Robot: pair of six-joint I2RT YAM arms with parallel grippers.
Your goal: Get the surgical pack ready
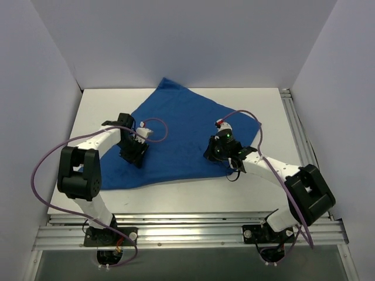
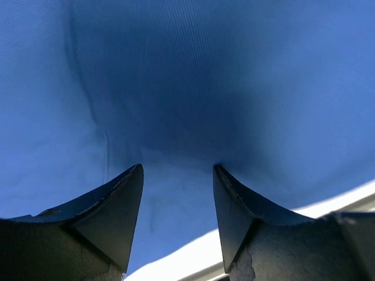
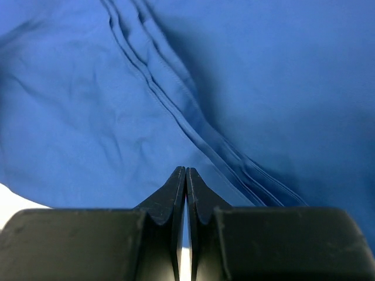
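Note:
The surgical pack's royal-blue cloth drape [image 1: 181, 129] lies spread flat on the white table, one corner pointing to the back. My left gripper [image 1: 133, 153] hovers low over the drape's left part, near its front edge. In the left wrist view that gripper [image 2: 178, 167] stands open, with blue cloth [image 2: 193, 76] and a strip of white table beyond the fingers. My right gripper [image 1: 214, 153] sits over the drape's right part. In the right wrist view it [image 3: 186, 170] is shut with nothing between the fingers, just above the cloth [image 3: 88, 117] beside a run of pleats [image 3: 176, 99].
Bare white table [image 1: 258, 193] surrounds the drape at the front and right. A metal rail [image 1: 291, 117] runs along the table's right edge. White walls close in the back and both sides. Purple cables loop off both arms.

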